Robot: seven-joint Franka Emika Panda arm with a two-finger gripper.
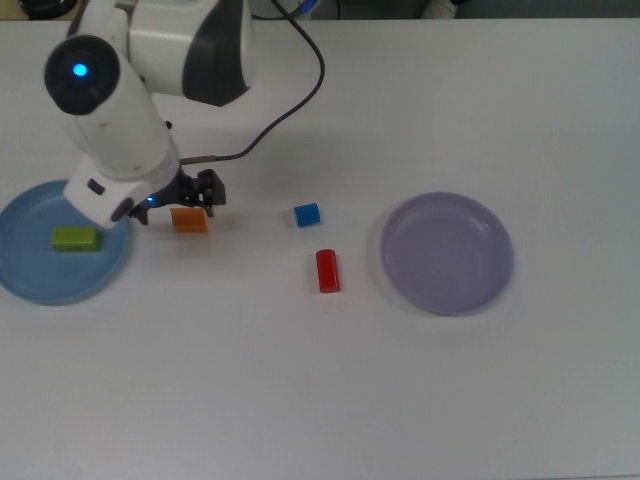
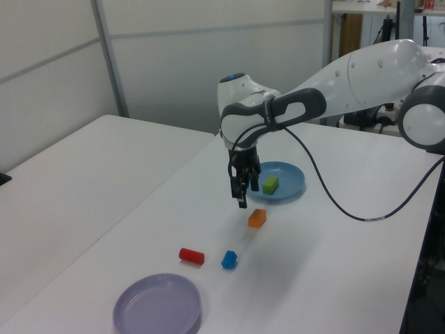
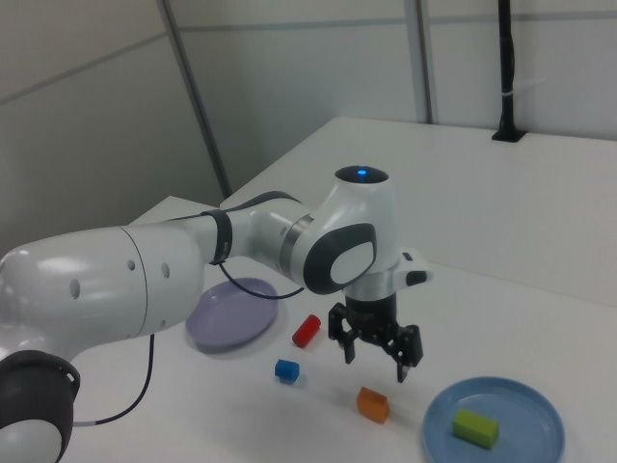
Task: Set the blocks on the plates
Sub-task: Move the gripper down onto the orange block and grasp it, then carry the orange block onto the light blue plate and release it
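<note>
End effector (image 3: pixel 377 359) hangs open and empty above the orange block (image 1: pixel 189 220), which looks light, rigid and flat, so pinching its two short sides seems safest.

Top cam overhead; left/right cams oblique, opposing.

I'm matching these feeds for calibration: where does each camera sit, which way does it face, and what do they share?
Top view: overhead, looking straight down on the table; shows the arm and end effector.
Left view: raised beyond the lavender plate, facing along the table toward the blue plate; arm enters from the left view's right.
Right view: raised near the blue plate, facing back; arm enters from the right view's left.
All three share the orange block.
</note>
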